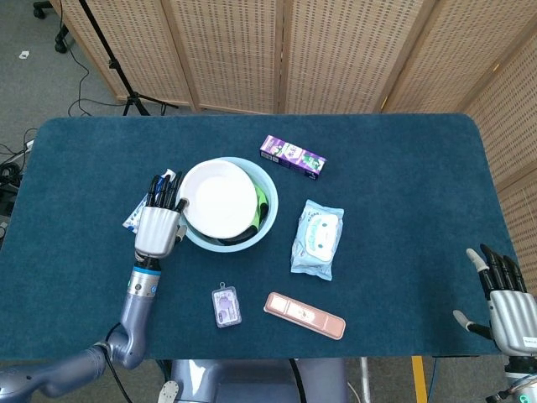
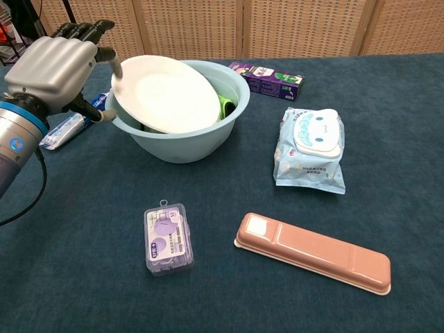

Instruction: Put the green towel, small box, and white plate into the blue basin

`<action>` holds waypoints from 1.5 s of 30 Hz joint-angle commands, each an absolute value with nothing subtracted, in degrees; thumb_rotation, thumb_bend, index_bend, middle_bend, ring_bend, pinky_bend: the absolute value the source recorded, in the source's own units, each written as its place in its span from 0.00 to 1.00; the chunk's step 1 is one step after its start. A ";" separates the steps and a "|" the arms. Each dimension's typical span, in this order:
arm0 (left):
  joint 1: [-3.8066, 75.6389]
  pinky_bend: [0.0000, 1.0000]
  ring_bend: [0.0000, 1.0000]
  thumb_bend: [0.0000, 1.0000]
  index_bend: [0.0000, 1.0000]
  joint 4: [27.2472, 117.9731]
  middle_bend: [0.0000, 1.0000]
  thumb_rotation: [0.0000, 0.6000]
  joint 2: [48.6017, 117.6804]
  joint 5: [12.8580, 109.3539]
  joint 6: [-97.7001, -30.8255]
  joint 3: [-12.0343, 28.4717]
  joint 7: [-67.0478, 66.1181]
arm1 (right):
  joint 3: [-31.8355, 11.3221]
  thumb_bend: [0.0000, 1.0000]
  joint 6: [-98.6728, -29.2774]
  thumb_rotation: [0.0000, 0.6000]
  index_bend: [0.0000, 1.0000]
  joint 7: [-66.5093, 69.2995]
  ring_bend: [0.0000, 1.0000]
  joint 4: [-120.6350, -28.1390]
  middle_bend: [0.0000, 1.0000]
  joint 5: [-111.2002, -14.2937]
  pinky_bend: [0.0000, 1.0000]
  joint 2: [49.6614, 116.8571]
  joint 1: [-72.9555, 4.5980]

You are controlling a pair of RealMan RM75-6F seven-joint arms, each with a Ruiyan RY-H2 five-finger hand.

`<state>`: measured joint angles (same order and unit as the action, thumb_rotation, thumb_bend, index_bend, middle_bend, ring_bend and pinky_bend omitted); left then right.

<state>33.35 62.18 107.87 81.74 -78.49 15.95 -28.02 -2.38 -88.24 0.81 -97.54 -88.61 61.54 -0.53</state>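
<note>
Dark teal tabletop (image 1: 403,168), folding screens behind. Left of centre, blue basin (image 2: 208,135) with white plate (image 2: 166,94) resting tilted inside, its left edge riding up over the basin's rim. Green towel (image 2: 226,107) tucked under the plate at the right, inside the basin. Left hand (image 2: 50,64) just beside the basin's left rim, fingers (image 2: 82,29) apart and loosely curved, holding nothing; contact with the plate's edge unclear. Right hand (image 1: 502,295) far off at the near right corner, fingers spread, empty. Wipes pack (image 2: 309,149) right of the basin. Pink case (image 2: 312,252) near the front. Purple carton (image 2: 267,76) behind the basin. Toothpaste tube (image 2: 66,128) under the left hand. Small box (image 2: 166,238), purple, in front of the basin, on the tabletop.
</note>
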 commanded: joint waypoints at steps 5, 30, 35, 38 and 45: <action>32.91 0.00 0.00 0.03 0.00 66.51 0.00 1.00 105.46 80.78 -78.03 15.28 -28.91 | -2.46 0.16 -88.39 1.00 0.06 1.00 0.00 -97.49 0.00 -88.54 0.00 61.45 -0.48; 14.02 0.00 0.00 0.04 0.00 96.20 0.00 1.00 81.22 87.25 -92.48 1.19 -26.15 | -1.87 0.16 -89.04 1.00 0.06 -1.03 0.00 -98.31 0.00 -89.94 0.00 61.56 -0.20; 11.57 0.00 0.00 0.04 0.00 97.62 0.00 1.00 78.29 87.59 -92.08 -1.63 -26.14 | -1.58 0.16 -88.58 1.00 0.06 -1.97 0.00 -98.54 0.00 -89.95 0.00 61.52 -0.24; 10.59 0.00 0.00 0.04 0.00 99.07 0.00 1.00 76.52 86.52 -90.67 -2.77 -26.54 | -1.40 0.16 -88.43 1.00 0.06 -2.41 0.00 -99.02 0.00 -90.08 0.00 61.10 -0.23; 8.61 0.00 0.00 0.05 0.00 98.74 0.00 1.00 74.88 86.79 -90.50 -3.56 -23.66 | -1.23 0.16 -88.68 1.00 0.06 -3.29 0.00 -99.59 0.00 -90.38 0.00 60.47 -0.04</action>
